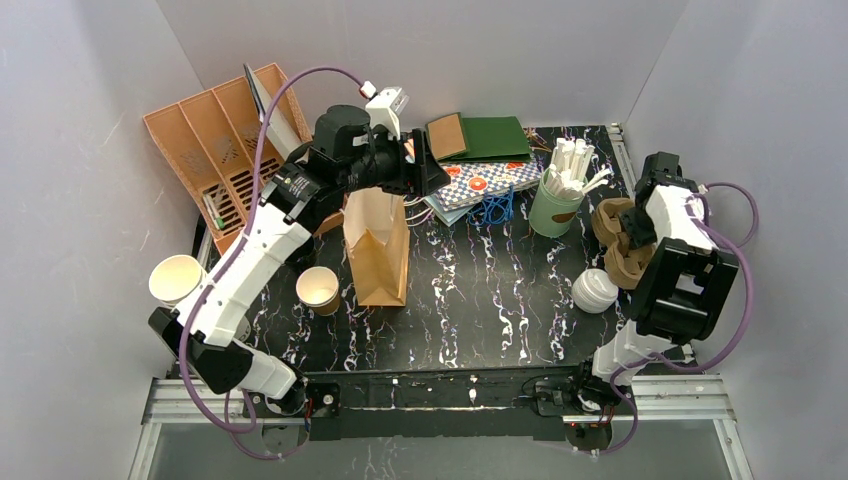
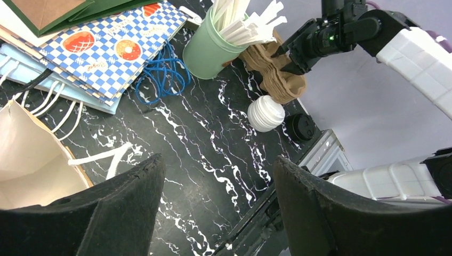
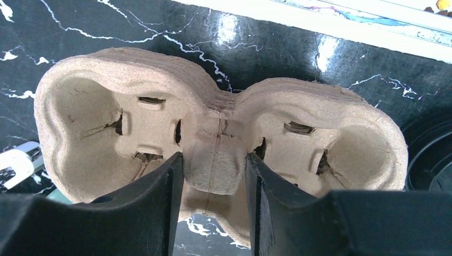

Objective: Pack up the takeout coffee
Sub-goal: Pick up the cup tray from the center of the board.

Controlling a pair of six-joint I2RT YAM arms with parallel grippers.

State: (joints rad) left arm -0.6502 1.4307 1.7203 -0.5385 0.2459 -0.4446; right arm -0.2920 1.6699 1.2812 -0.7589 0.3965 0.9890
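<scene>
We see the left gripper [image 2: 217,162] hanging above the far end of the standing brown paper bag [image 1: 377,245], its fingers spread wide with nothing between them. Well to the right of the bag, the right gripper [image 3: 214,160] pinches the pulp cup carrier [image 3: 298,128], one finger pressed on each side of its middle ridge. The open-topped tan paper cup [image 1: 318,290] stands just left of the bag, and the stack of white lids [image 1: 595,290] sits well to the bag's right, just short of the carrier.
</scene>
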